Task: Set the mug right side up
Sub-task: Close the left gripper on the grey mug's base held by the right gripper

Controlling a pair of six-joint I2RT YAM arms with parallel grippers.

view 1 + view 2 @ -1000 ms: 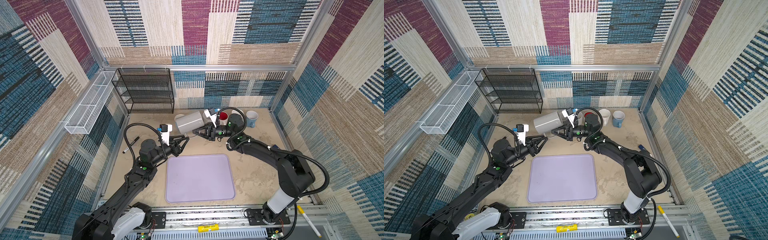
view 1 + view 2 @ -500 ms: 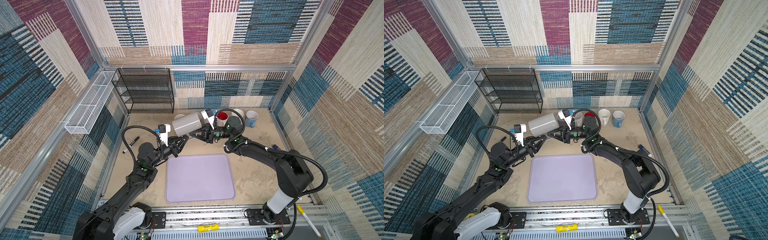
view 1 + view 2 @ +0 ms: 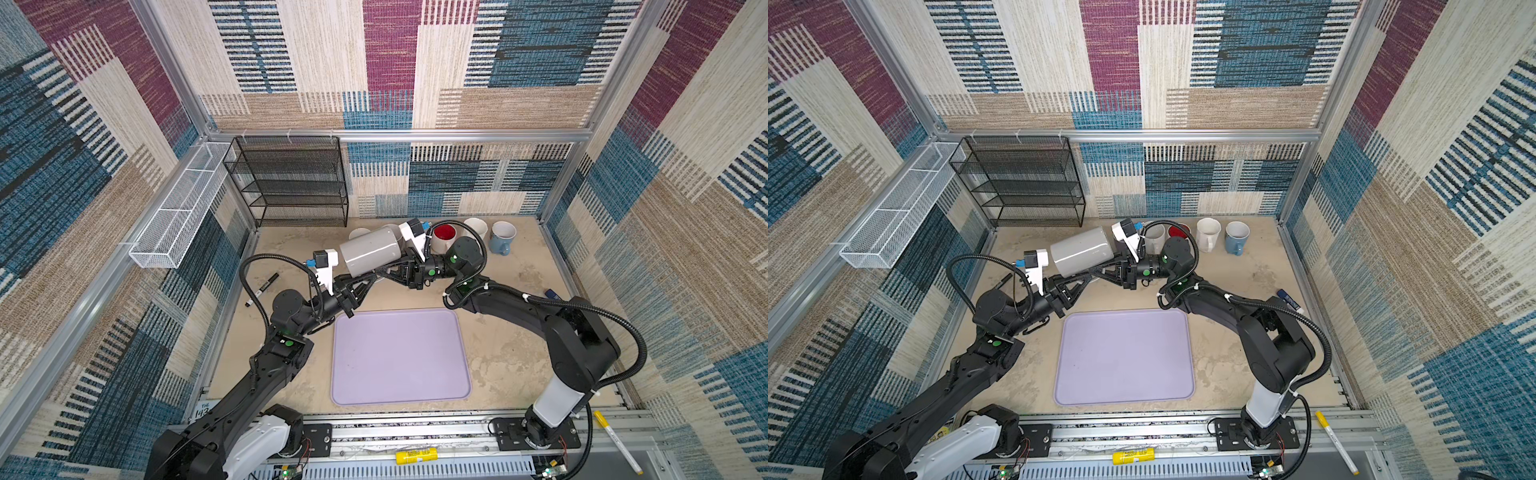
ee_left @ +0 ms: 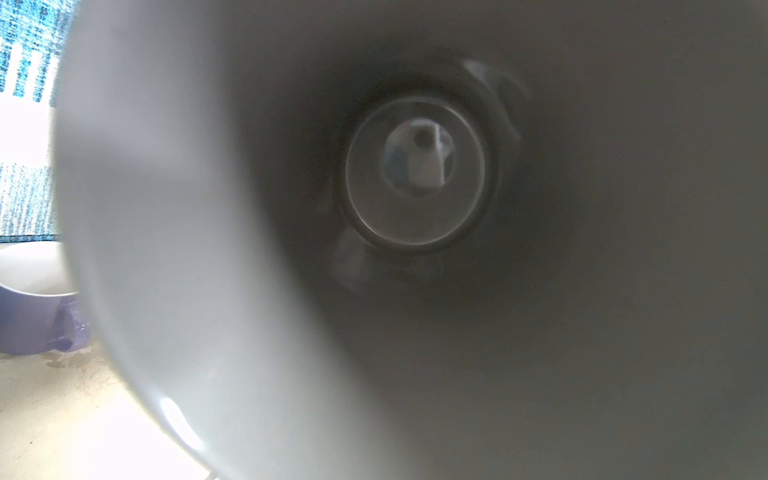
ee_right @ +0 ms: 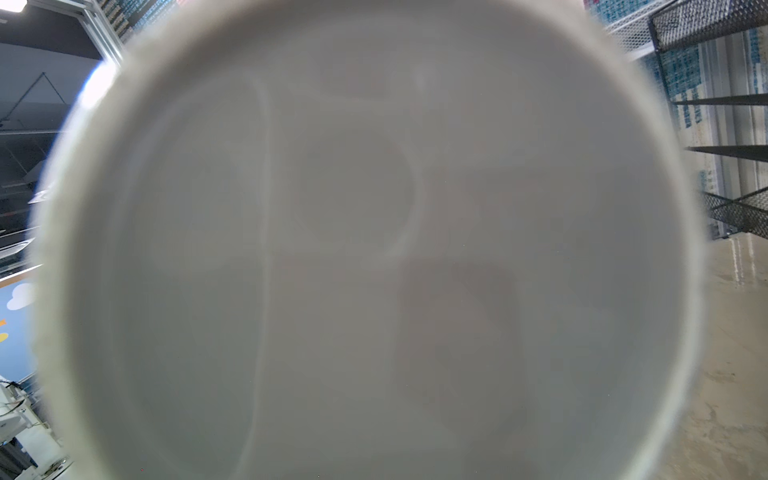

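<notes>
A grey mug (image 3: 370, 251) (image 3: 1081, 253) hangs on its side in the air above the back of the table, between my two arms. Its mouth faces my left arm: the left wrist view looks straight into the mug's inside (image 4: 208, 249). The right wrist view is filled by its flat bottom (image 5: 374, 249). My right gripper (image 3: 384, 272) (image 3: 1100, 272) is shut on the mug from below. My left gripper (image 3: 365, 283) (image 3: 1088, 279) meets it there with its fingers drawn together on the mug's underside. The exact grip points are hidden under the mug's body.
A lilac mat (image 3: 399, 357) lies in front of the grippers. Upright mugs stand along the back wall: red-lined (image 3: 444, 237), white (image 3: 476, 228), blue (image 3: 502, 237). A black wire rack (image 3: 291, 183), a white wire basket (image 3: 178, 208) and a marker (image 3: 262, 289) are on the left.
The right arm carried the mug leftward and a little forward. The left gripper came up under the mug and its fingers closed from a wide V.
</notes>
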